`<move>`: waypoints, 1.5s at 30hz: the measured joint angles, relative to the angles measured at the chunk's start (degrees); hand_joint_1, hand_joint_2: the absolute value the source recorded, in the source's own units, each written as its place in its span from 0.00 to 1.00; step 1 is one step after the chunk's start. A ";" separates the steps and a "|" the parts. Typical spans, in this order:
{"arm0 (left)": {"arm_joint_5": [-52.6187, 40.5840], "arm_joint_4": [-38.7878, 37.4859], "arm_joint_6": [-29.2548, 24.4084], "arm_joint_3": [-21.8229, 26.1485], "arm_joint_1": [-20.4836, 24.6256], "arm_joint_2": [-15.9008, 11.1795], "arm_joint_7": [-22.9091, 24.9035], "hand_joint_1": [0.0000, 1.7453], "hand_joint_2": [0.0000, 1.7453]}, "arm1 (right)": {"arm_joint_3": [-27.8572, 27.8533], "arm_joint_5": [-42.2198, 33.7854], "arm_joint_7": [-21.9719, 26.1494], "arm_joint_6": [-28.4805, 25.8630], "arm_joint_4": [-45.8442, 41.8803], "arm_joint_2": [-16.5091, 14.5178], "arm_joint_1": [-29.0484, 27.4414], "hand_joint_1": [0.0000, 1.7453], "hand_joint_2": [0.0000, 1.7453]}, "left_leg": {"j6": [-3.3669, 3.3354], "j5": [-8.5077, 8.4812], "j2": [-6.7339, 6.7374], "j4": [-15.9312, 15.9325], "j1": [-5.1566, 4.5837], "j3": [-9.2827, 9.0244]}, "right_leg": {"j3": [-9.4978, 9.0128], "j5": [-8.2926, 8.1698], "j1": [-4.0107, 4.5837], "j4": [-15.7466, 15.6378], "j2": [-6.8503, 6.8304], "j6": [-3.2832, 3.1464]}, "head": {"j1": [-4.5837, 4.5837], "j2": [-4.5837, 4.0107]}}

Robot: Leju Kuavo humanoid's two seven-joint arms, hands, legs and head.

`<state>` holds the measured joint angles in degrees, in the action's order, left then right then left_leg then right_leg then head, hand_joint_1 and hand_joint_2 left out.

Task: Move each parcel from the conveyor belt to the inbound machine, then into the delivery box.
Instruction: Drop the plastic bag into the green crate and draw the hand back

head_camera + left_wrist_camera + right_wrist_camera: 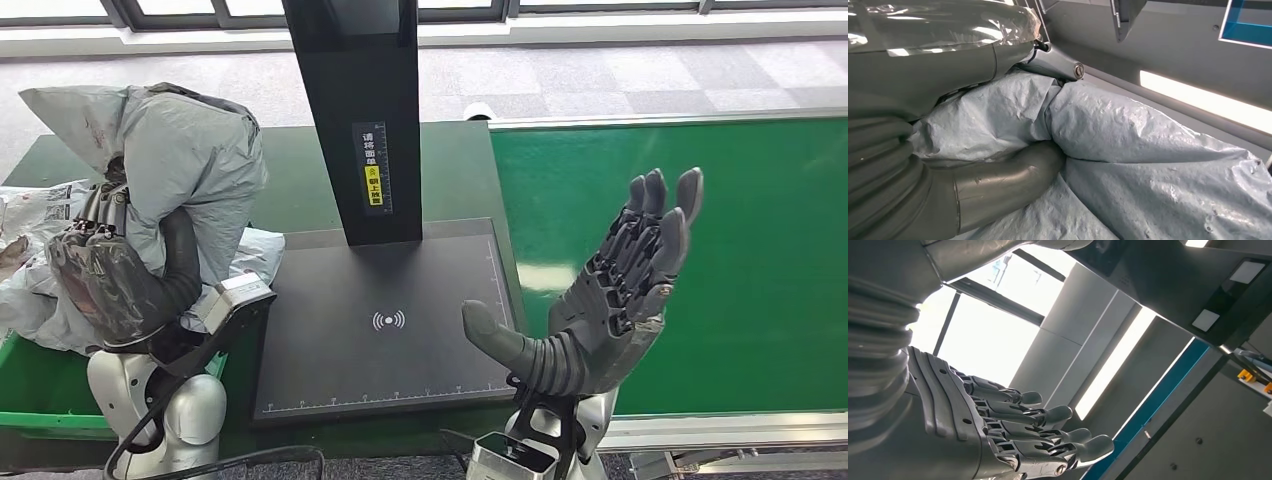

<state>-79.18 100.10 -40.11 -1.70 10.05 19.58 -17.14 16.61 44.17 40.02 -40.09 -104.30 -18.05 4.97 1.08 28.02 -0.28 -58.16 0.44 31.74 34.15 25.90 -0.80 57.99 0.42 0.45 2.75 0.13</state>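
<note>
Head view: left hand grips a crinkled grey plastic parcel at left of frame, above the green bin. Right hand empty, fingers spread, over the smooth green conveyor belt. Matte black scanner pad at centre.

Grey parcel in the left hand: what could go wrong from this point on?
The grey parcel is soft and bulges well beyond the left hand, so it may sag or slip before release. It hangs over the green bin's edge beside the scanner plate; dropped now, it could snag that edge. The open right hand is raised over the plate and belt, too far to steady it.
</note>
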 joint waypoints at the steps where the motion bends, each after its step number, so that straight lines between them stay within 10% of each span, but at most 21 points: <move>1: -0.01 0.01 0.00 0.04 -0.01 0.00 0.00 1.00 1.00 | 0.00 0.00 0.00 0.00 0.00 0.00 0.00 0.00 1.00 | 0.00 0.00 0.00 0.00 0.00 0.00 | 0.00 0.00 0.00 0.00 0.00 0.00 | 0.00 0.00; 38: -0.63 -0.20 0.00 0.25 0.16 -0.23 1.20 1.00 1.00 | -0.01 0.01 -0.01 0.00 -0.01 0.00 -0.03 0.00 1.00 | -0.01 0.01 -0.01 0.00 0.00 0.01 | 0.00 0.01 0.00 0.00 -0.01 0.00 | 0.00 0.00; 43: -4.99 -18.27 0.31 12.67 6.96 -7.83 18.27 1.00 1.00 | -0.07 0.43 0.02 -0.02 -1.21 0.11 -1.53 0.00 1.00 | 0.39 0.18 0.69 0.23 0.02 -0.10 | -0.16 -0.03 0.00 0.00 0.66 -0.39 | -0.09 0.00; 45: -6.24 -24.11 0.40 20.96 8.36 -9.31 17.92 1.00 1.00 | -0.22 0.49 0.01 -0.05 -1.80 0.18 -2.43 0.00 1.00 | 0.63 0.17 1.42 0.23 0.17 -0.31 | 0.11 -0.23 0.17 0.01 1.43 -0.63 | -0.35 0.00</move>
<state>-85.41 75.99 -39.70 19.26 18.42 10.27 0.79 16.39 44.67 40.03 -40.14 -106.10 -17.87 2.54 1.71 28.20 1.14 -57.94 0.61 31.43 34.27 25.68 -0.63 58.00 1.85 -0.18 2.40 0.13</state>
